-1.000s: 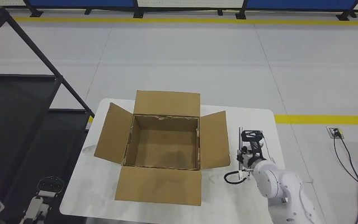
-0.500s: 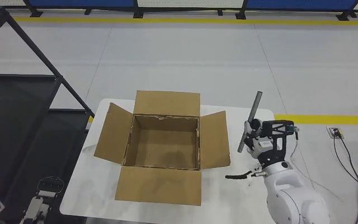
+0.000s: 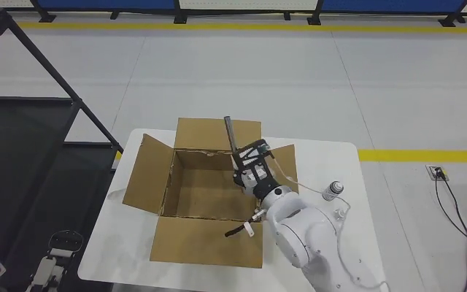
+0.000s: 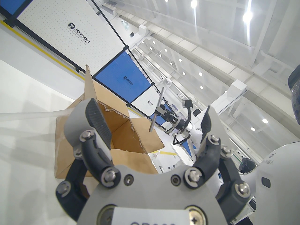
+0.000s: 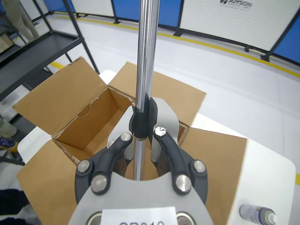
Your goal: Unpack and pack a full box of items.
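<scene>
A brown cardboard box (image 3: pixel 208 244) sits open on the white worktop (image 3: pixel 328 157), its four flaps splayed outward and its bare cardboard floor showing. A slim, polished metal rod (image 5: pixel 146 47) is clamped near its middle by the right gripper (image 5: pixel 143 115). It hangs over the box's rear edge, tilted with one end up and away from the robot. A small spray can (image 3: pixel 333 190) with a pale cap stands on the worktop to the right of the box, clear of the right flap.

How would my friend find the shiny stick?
Find the big open cardboard box on the white table. Over its rear edge, the right tool grips a long metal rod. It is thin and silvery, unlike the stubby can beside the box.
</scene>
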Controlling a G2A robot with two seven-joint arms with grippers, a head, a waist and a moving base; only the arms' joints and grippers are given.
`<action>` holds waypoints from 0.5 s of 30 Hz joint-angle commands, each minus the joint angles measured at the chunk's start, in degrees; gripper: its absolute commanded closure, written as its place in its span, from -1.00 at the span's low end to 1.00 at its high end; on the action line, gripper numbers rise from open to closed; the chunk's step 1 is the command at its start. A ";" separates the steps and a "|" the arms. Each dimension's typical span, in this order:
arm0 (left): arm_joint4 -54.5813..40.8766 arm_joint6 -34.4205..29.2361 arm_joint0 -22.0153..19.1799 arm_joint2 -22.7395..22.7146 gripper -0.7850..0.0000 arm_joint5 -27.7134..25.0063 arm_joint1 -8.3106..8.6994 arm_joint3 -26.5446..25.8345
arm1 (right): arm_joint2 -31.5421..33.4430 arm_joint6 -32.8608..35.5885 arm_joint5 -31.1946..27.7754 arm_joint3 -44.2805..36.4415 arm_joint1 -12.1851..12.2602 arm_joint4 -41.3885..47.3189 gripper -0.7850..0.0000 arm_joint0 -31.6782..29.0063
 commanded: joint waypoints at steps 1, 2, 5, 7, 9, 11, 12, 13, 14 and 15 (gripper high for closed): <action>0.00 0.00 0.00 0.00 -1.00 0.00 0.00 0.00 | -4.87 2.21 -0.61 7.27 -1.51 1.53 1.00 5.76; 0.00 0.00 0.00 0.00 -1.00 0.00 0.00 0.00 | -7.04 3.43 -0.11 10.64 -2.40 2.08 1.00 8.31; 0.00 0.00 0.00 0.00 -1.00 0.00 0.00 0.00 | -13.37 5.50 -0.78 20.21 -5.37 5.10 1.00 14.82; 0.00 0.00 0.00 0.00 -1.00 0.00 0.00 0.00 | -16.45 5.42 -0.93 26.16 -7.33 7.04 1.00 17.99; 0.00 0.00 0.00 0.00 -1.00 0.00 0.00 0.00 | -19.27 5.26 -1.88 31.73 -9.21 8.04 1.00 20.67; 0.00 0.00 0.00 0.00 -1.00 0.00 0.00 0.00 | -21.48 5.21 -2.76 37.04 -11.00 8.92 1.00 22.83; 0.00 0.00 0.00 0.00 -1.00 0.00 0.00 0.00 | -22.14 4.98 -3.07 39.54 -11.86 9.89 1.00 23.68; 0.00 0.00 0.00 0.00 -1.00 0.00 0.00 0.00 | -22.90 4.92 -3.71 42.07 -12.67 10.39 1.00 24.53; 0.00 0.00 0.00 0.00 -1.00 0.00 0.00 0.00 | -23.57 4.91 -4.46 44.38 -13.44 10.83 1.00 25.35; 0.00 0.00 0.00 0.00 -1.00 0.00 0.00 0.00 | -23.79 4.67 -4.46 46.58 -14.17 11.65 1.00 26.01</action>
